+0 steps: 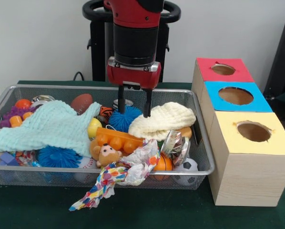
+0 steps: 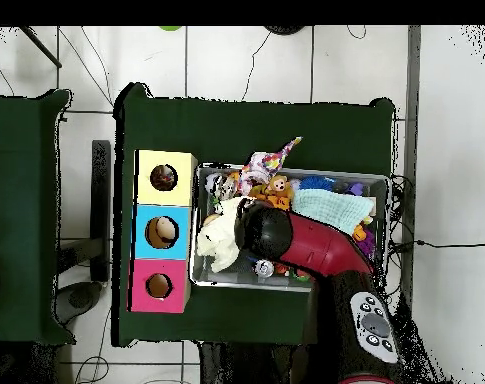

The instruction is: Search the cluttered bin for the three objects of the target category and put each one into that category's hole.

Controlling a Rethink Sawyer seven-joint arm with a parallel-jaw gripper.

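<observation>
fingers (image 1: pixel 133 112) spread, empty, over the wire bin (image 1: pixel 199 143); tips hang in front of cream cloth (image 1: pixel 164 119), blue spiky ball (image 1: pixel 123 119).

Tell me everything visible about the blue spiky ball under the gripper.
The blue spiky ball is round, covered in soft-looking rubbery bristles. It sits in the wire bin toward the back, between a mint cloth and a cream cloth. The open gripper hangs above it, one finger over its middle, the other past its right edge.

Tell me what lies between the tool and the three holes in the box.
The tool hangs open over the blue spiky ball. Toward the holes lie the cream cloth and the wire bin's end wall; above those, nothing visible blocks the red, blue or yellow hole.
</observation>
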